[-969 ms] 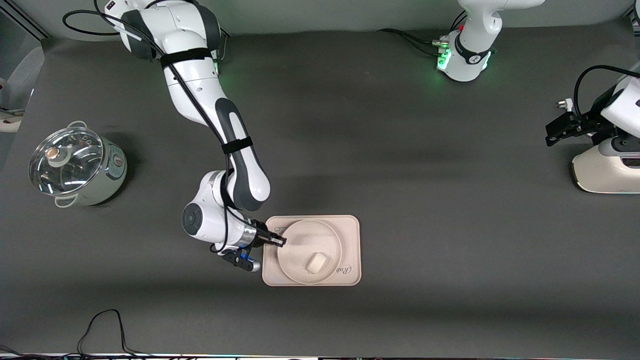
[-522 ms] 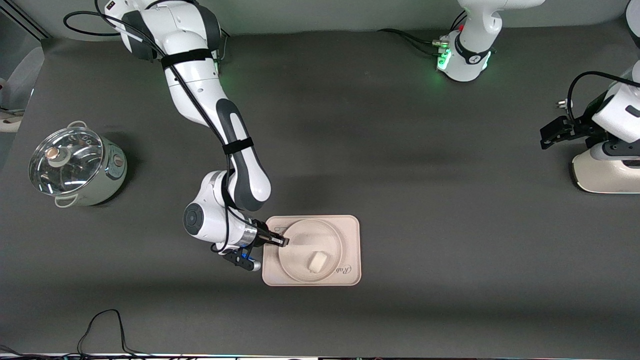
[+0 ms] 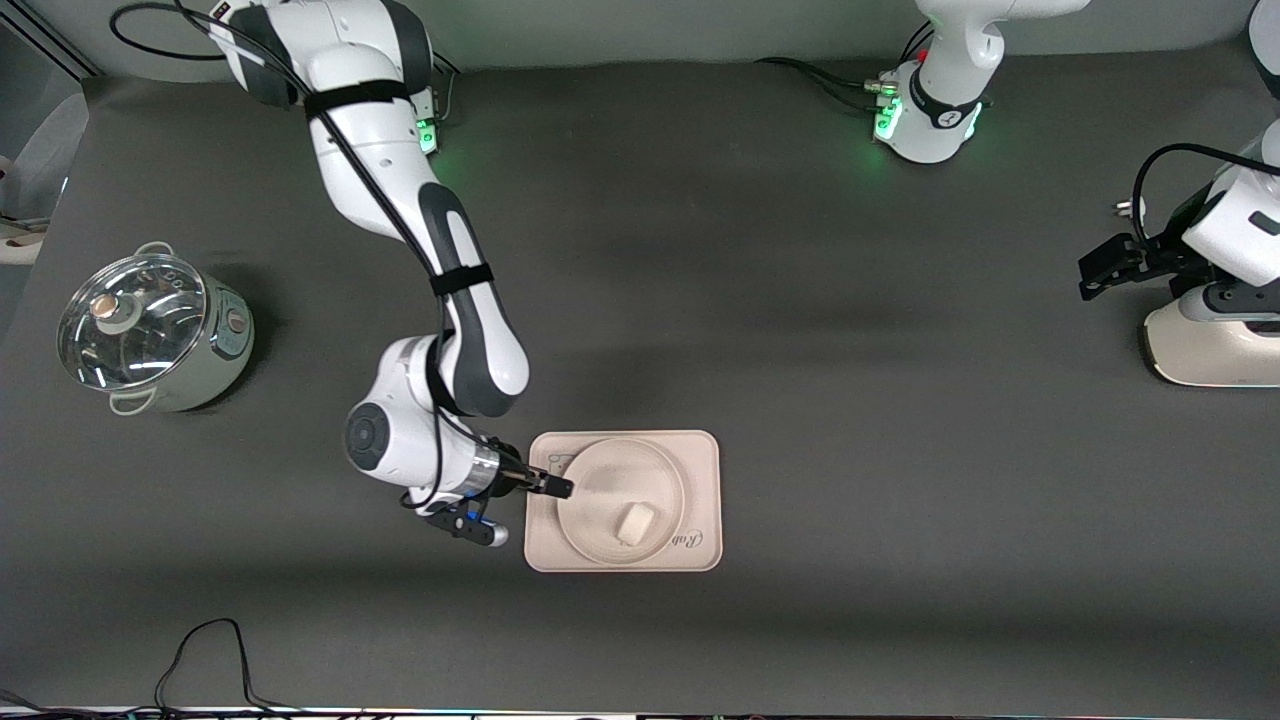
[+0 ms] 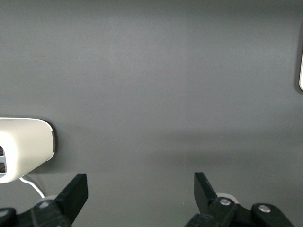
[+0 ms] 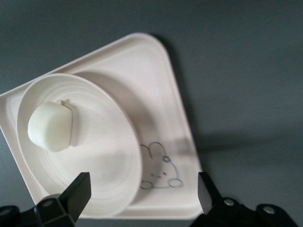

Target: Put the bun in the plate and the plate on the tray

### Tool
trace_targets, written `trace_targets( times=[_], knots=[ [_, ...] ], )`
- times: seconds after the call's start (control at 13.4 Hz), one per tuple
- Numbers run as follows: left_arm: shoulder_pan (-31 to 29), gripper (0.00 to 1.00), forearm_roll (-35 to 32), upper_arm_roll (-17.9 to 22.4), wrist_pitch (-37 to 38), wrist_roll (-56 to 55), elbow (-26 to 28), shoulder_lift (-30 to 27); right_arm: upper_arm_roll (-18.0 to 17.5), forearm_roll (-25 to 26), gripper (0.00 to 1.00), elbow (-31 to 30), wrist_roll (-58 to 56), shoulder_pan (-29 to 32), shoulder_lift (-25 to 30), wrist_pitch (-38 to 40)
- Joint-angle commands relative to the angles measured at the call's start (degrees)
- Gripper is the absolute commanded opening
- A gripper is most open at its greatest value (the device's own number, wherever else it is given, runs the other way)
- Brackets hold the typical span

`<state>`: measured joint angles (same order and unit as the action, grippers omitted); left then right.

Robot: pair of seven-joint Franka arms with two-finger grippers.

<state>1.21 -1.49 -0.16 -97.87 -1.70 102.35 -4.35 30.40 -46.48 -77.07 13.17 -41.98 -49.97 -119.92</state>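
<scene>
The cream-pink tray lies on the dark table, and the round plate rests on it. The small white bun sits in the plate, on the side nearer the front camera. My right gripper is low over the tray's edge toward the right arm's end of the table, open. In the right wrist view the plate and the tray's rabbit drawing show between its wide-apart fingers, which touch neither; the bun lies farther in. My left gripper waits open over bare table.
A cream-white pot with a glass lid stands toward the right arm's end of the table. A white appliance sits at the left arm's end, beside the left gripper. A black cable lies near the front edge.
My right gripper has opened, letting go of the plate's rim, and drawn back a little toward the right arm's end. The plate, bun and tray have stayed put.
</scene>
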Motion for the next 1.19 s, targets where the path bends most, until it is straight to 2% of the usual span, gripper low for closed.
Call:
trace_targets(
  times=[0.0, 0.22, 0.37, 0.45, 0.67, 0.97, 1.12],
  knots=[
    [0.3, 1.0, 0.4, 0.1, -1.0, -1.2, 0.6, -0.9, 1.9, 12.6, 1.0, -1.9, -1.4, 0.4, 9.9, 8.4],
    [0.1, 1.0, 0.4, 0.1, -0.4, -1.2, 0.0, -1.6, 1.9, 27.0, 1.0, -1.9, -1.5, 0.6, 20.6, 18.4],
    [0.2, 1.0, 0.4, 0.1, -0.5, -1.2, 0.0, -1.6, 2.0, 32.9, 1.0, -2.0, -2.1, 0.7, 26.9, 25.8],
    [0.3, 1.0, 0.4, 0.1, -0.7, -1.3, 0.0, -1.6, 2.4, 34.1, 1.0, -1.9, -3.7, 0.7, 28.9, 29.1],
    [0.2, 1.0, 0.4, 0.1, -0.5, -1.2, 0.1, -1.7, 5.5, 35.0, 1.0, -1.9, -6.8, 0.5, 32.2, 31.8],
    [0.0, 1.0, 0.4, 0.1, -0.2, -1.1, 0.3, -1.8, 5.9, 37.0, 1.0, -2.1, -6.8, 0.6, 35.5, 32.3],
    [-0.2, 1.0, 0.4, 0.1, 0.3, -1.0, 0.3, -2.2, 4.9, 37.1, 1.0, -2.6, -8.6, 4.5, 37.2, 34.0]
  ],
)
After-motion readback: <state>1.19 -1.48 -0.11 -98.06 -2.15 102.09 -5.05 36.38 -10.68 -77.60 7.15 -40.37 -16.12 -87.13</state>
